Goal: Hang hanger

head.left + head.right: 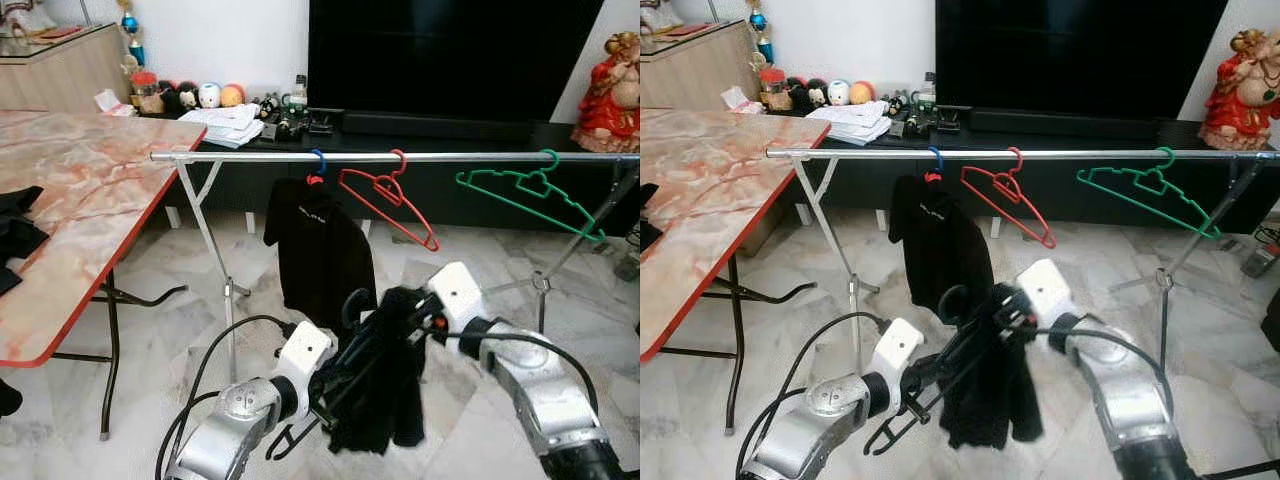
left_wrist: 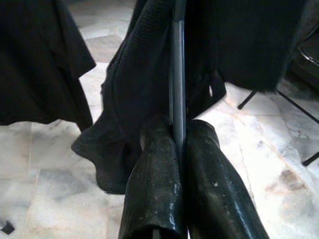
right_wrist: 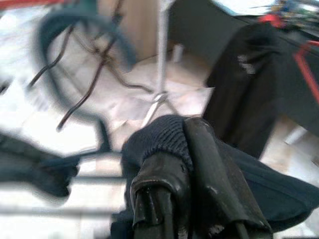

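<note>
- A black hanger (image 1: 345, 380) with a dark garment (image 1: 385, 400) draped on it is carried low in front of the robot, well below the silver rail (image 1: 400, 157) on which it is to be hung.
- The left gripper (image 2: 177, 144) is closed on a thin grey bar of the hanger, with the jaws pressed together on either side of it; this low hold appears intended to steady the frame and keep it from swinging.
- The right gripper (image 3: 187, 149) is clamped on a bunched fold of dark knit fabric near the top of the hanger, just beside its hook (image 1: 355, 305); the hold seems meant to pull the garment onto the hanger. Whether the hanger's wire is also caught between these jaws cannot be told.
- The hook is seen standing upright above the garment, free of the rail and in front of the lower edge of the black shirt already there.
- Three hangers are already on the rail: a blue-hooked one bearing a black shirt (image 1: 320, 250), an empty red hanger (image 1: 390, 205) tilted to one side, and an empty green hanger (image 1: 530, 195) further to the right.
- The step in hand is judged to be fitting the garment onto the hanger, with the hanging itself not yet done.
- A free stretch of rail between the red and green hangers is likely the easiest target; a snag on the black shirt or the red hanger is the main risk while the load is raised.
- A marble-patterned tabletop (image 1: 90, 200) with a red edge stands to the left, apart from the work.
</note>
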Controlling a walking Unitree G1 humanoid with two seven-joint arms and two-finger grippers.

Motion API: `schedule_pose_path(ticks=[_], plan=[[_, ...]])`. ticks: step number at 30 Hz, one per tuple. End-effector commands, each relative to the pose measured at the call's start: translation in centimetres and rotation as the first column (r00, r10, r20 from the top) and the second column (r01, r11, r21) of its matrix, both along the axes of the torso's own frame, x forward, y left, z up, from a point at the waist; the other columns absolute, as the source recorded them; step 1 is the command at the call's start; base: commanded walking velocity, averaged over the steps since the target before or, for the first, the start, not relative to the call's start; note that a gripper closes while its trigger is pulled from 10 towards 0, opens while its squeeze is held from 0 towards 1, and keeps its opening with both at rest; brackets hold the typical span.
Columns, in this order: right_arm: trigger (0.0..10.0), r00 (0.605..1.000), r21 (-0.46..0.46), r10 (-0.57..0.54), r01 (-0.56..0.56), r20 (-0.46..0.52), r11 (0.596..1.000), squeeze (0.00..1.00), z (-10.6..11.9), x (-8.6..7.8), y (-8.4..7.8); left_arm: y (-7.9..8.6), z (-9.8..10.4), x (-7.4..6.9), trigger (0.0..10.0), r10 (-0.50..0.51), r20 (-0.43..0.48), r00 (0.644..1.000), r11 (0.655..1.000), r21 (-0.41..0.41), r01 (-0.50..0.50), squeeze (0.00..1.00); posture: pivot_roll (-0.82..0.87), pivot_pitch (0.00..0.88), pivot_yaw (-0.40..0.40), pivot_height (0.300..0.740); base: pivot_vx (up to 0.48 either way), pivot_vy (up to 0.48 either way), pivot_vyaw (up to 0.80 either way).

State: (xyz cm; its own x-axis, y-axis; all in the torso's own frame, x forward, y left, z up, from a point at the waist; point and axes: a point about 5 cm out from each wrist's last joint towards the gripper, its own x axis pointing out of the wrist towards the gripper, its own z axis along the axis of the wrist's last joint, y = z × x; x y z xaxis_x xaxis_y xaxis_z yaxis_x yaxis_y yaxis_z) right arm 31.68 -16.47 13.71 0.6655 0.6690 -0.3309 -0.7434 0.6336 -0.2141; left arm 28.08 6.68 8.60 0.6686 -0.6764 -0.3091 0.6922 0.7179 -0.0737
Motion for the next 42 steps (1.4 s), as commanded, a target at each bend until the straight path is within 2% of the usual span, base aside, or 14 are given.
schedule_pose_path(ticks=[1, 3, 11, 12, 14, 16, 20, 30, 36, 37, 38, 39, 42], plan=[[10.0, 0.995, -0.033, 0.093, -0.092, 0.021, 0.995, 0.0, 0.3, -0.6, 0.4, 0.2, 0.1, 0.1, 10.0, 0.004, -0.003, 1.0, 1.0, -0.006, -0.004, 0.0, 0.03, 0.0, -0.009, 0.74, 0.0, 0.0, 0.0], [10.0, 0.975, -0.025, 0.22, -0.22, -0.002, 0.975, 0.0, 0.4, -2.1, 0.8, 0.3, 0.1, 0.0, 10.0, -0.001, -0.003, 1.0, 1.0, -0.015, 0.001, 0.0, 0.02, 0.0, -0.007, 0.74, 0.0, 0.0, 0.0], [10.0, 0.922, 0.02, 0.386, -0.386, -0.03, 0.922, 0.0, 0.8, -4.2, 1.9, 0.2, 0.1, 0.1, 10.0, 0.0, -0.009, 1.0, 1.0, -0.029, -0.001, 0.0, 0.01, 0.0, 0.005, 0.74, 0.0, 0.0, 0.0], [10.0, 0.924, 0.005, 0.383, -0.383, -0.018, 0.924, 0.0, 0.9, -4.2, 1.8, 0.1, 0.1, 0.1, 10.0, -0.004, -0.01, 1.0, 1.0, -0.028, 0.004, 0.0, 0.01, 0.0, 0.005, 0.74, 0.0, 0.0, 0.0], [10.0, 0.968, -0.083, 0.251, -0.248, 0.019, 0.965, 0.0, 0.3, -2.5, 0.9, 0.2, 0.0, 0.0, 10.0, -0.009, -0.012, 1.0, 1.0, -0.023, 0.009, 0.0, 0.01, 0.0, 0.009, 0.74, 0.0, 0.0, 0.0], [10.0, 0.991, -0.158, 0.131, -0.124, 0.031, 0.98, 0.0, -0.3, -1.2, -0.3, 0.2, 0.0, 0.0, 10.0, -0.013, -0.013, 1.0, 1.0, -0.02, 0.012, 0.0, 0.01, 0.0, 0.008, 0.74, 0.0, 0.0, 0.0], [10.0, 0.994, -0.16, 0.113, -0.109, 0.013, 0.981, 0.0, -0.6, -1.2, -0.6, 0.2, 0.0, 0.0, 10.0, -0.012, -0.012, 1.0, 1.0, -0.021, 0.012, 0.0, 0.01, 0.0, 0.01, 0.74, 0.0, 0.0, 0.0], [10.0, 0.987, -0.141, 0.159, -0.163, -0.036, 0.977, 0.0, -1.3, -2.4, -0.4, 0.7, 0.0, 0.4, 10.0, 0.037, 0.008, 0.999, 0.999, -0.027, -0.036, 0.0, 0.0, 0.0, 0.015, 0.74, 0.0, 0.0, 0.0], [10.0, 0.993, -0.102, 0.11, -0.113, -0.03, 0.988, 0.0, -1.3, -2.2, -0.7, 0.4, 0.1, 0.5, 10.0, 0.027, 0.014, 1.0, 0.999, -0.039, -0.027, 0.0, 0.0, 0.0, -0.002, 0.74, 0.0, 0.0, 0.0], [10.0, 0.992, -0.101, 0.123, -0.126, -0.036, 0.987, 0.4, -1.3, -2.3, -0.6, 0.3, 0.1, 0.5, 10.0, 0.026, 0.014, 1.0, 0.999, -0.04, -0.026, 0.0, 0.0, 0.0, -0.005, 0.74, 0.0, 0.0, 0.0], [10.0, 0.989, -0.099, 0.14, -0.143, -0.036, 0.985, 0.4, -1.2, -2.5, -0.4, 0.2, 0.1, 0.5, 10.0, 0.027, 0.014, 1.0, 0.999, -0.041, -0.026, 0.0, 0.0, 0.0, -0.006, 0.74, 0.0, 0.0, 0.0], [10.0, 0.987, -0.091, 0.157, -0.16, -0.036, 0.983, 1.0, -1.1, -2.6, -0.2, 0.2, 0.0, 0.4, 10.0, 0.028, 0.013, 1.0, 0.999, -0.043, -0.027, 0.0, 0.0, 0.0, -0.008, 0.74, 0.0, 0.0, 0.0], [10.0, 0.983, -0.094, 0.177, -0.18, -0.044, 0.979, 1.0, -1.0, -2.9, 0.0, 0.1, 0.0, 0.4, 10.0, 0.04, 0.015, 0.999, 0.998, -0.05, -0.04, 0.0, 0.0, 0.0, -0.011, 0.74, 0.0, 0.0, 0.0]])
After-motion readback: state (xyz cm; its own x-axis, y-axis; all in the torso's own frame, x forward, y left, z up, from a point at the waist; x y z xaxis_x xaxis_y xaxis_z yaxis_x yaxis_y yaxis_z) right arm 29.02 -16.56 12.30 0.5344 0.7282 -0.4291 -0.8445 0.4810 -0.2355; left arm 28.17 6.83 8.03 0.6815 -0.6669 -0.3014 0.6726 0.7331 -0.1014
